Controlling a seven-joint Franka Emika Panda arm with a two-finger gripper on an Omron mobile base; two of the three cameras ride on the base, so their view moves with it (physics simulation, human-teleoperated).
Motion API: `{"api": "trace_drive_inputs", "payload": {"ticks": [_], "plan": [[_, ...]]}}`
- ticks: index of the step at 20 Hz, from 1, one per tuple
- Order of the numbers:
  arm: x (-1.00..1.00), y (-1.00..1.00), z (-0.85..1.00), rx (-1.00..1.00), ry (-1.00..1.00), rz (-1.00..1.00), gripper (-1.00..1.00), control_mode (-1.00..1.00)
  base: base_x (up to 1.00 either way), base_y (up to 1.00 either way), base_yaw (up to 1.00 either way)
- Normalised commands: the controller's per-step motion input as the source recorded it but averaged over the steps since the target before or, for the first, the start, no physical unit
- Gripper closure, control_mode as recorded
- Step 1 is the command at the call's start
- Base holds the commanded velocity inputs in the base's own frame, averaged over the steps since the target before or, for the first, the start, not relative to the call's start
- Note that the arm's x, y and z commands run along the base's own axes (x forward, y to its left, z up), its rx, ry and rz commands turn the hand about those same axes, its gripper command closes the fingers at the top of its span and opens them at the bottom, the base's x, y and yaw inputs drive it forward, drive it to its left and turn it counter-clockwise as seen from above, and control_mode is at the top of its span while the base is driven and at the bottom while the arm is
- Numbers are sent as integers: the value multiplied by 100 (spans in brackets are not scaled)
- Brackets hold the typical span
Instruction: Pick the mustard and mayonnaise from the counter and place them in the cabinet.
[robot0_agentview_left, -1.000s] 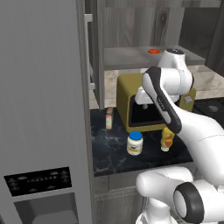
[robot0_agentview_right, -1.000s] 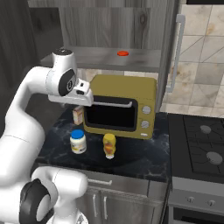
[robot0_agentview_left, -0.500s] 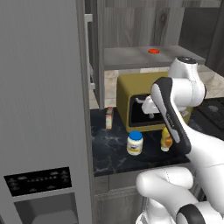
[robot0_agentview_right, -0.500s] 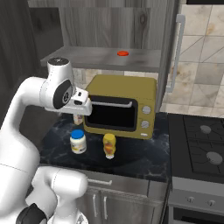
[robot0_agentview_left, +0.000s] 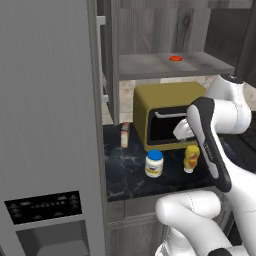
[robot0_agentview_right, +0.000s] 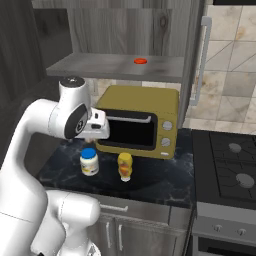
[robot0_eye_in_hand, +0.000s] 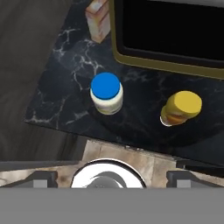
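1. Step in hand, as I judge it: approach for the first pick. Nothing is in the cabinet (robot0_agentview_right: 120, 67) yet; its shelf carries just a red disc (robot0_agentview_right: 140, 61).
2. Mayo (robot0_eye_in_hand: 106, 93) and mustard (robot0_eye_in_hand: 181, 108) both stand upright on the surface (robot0_eye_in_hand: 65, 83), side by side but apart, in front of the oven (robot0_agentview_right: 142, 125). A tan box (robot0_eye_in_hand: 98, 17) sits further back by the oven's corner.
3. Claw (robot0_eye_in_hand: 109, 179): wide, holding nothing. Fingertips (robot0_eye_in_hand: 41, 178) stand far apart at the bottom of the hand view.
4. Arm pose: elbow up, hand held above the surface's front edge, looking down on both items. In the right base view the hand (robot0_agentview_right: 96, 126) is level w/ the oven door, well above the mayo.
5. Next move prob calls for: pick one target, centre the claw over it, drop straight down, close on the body below the lid. Mayo is wide, so it needs the full opening.
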Motion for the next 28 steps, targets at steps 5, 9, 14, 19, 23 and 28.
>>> {"api": "trace_drive_inputs", "payload": {"ticks": [5,9,14,19,23,28], "plan": [[-7,-26,0,0,-2,17,-100,-100,0,0,0],[-2,-27,-7,0,-2,16,-100,-100,0,0,0],[-2,-20,-18,0,-5,14,-100,-100,0,0,0],[0,-14,-25,0,-7,10,-100,-100,0,0,0],[0,-19,-17,0,-6,10,-100,-100,0,0,0],[0,-25,-9,0,-5,10,-100,-100,0,0,0]]}}
